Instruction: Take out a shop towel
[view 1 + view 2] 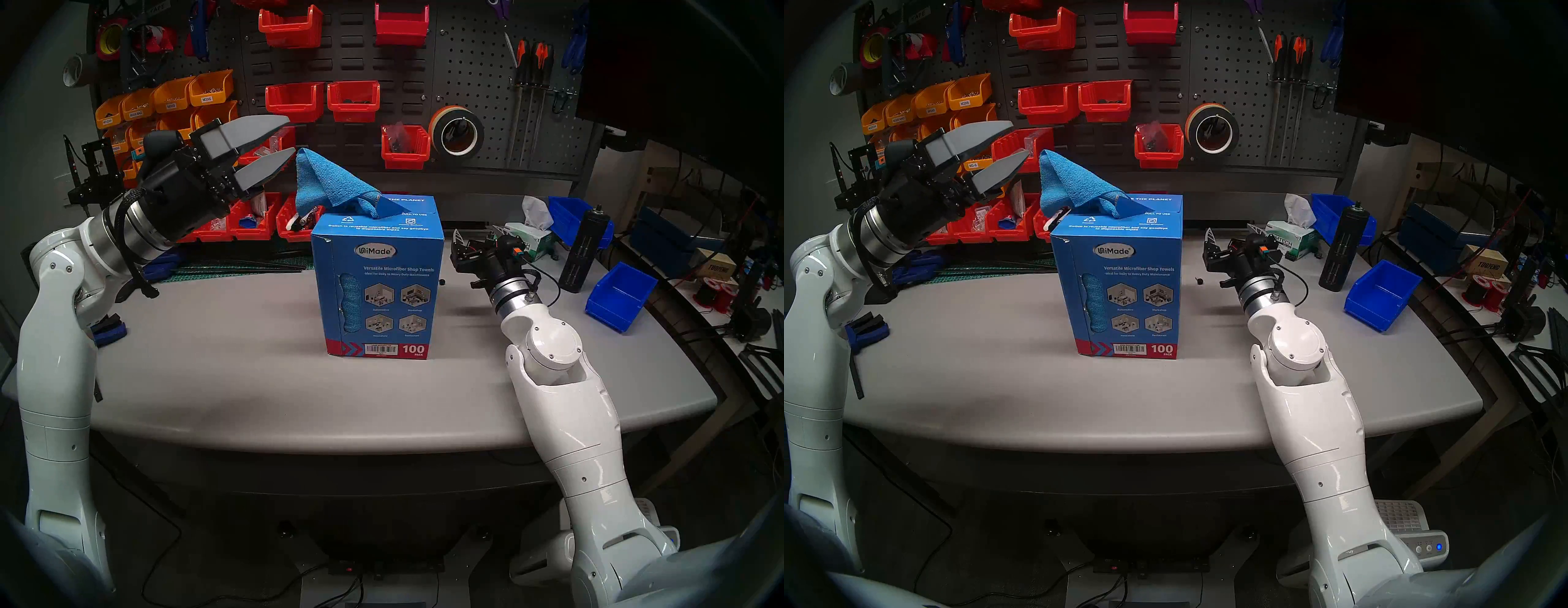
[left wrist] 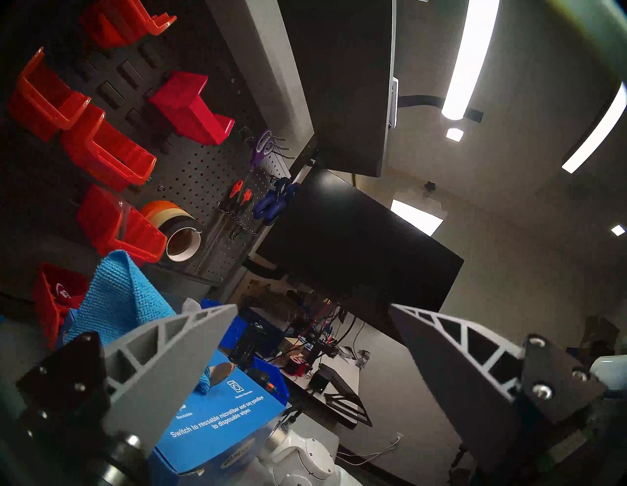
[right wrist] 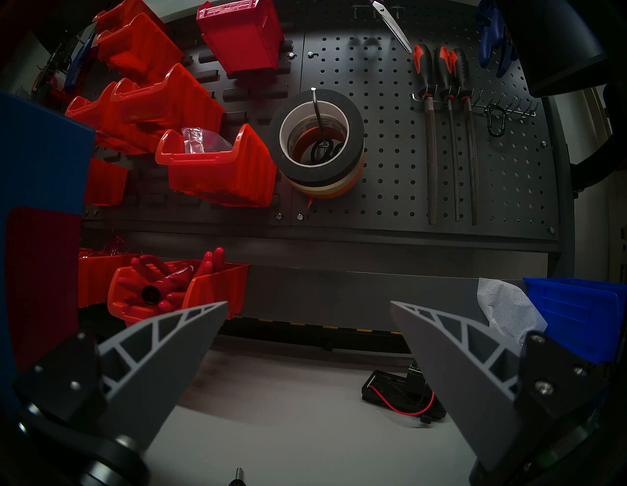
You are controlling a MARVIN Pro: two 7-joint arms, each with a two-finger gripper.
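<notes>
A bright blue shop towel [image 1: 326,182] [image 1: 1072,182] pokes up in a peak from the top slot of the tall blue printed box [image 1: 377,288] [image 1: 1123,288] standing mid-table. My left gripper [image 1: 290,138] [image 1: 1019,140] hovers just left of the towel's peak, level with it, open and empty, without touching. In the left wrist view the towel [image 2: 115,298] lies left of the lower finger, outside the open left gripper [image 2: 314,307], with the box top [image 2: 217,417] below. My right gripper [image 1: 479,233] [image 3: 308,303] rests low to the right of the box, open and empty, pointing at the pegboard.
A white tissue box [image 1: 530,237], a black cylinder [image 1: 583,250] and blue bins [image 1: 619,293] stand at the right. Red bins [image 1: 250,220] line the back edge under the pegboard. A black battery holder [image 3: 400,393] lies ahead of the right gripper. A blue clamp [image 1: 108,327] sits far left.
</notes>
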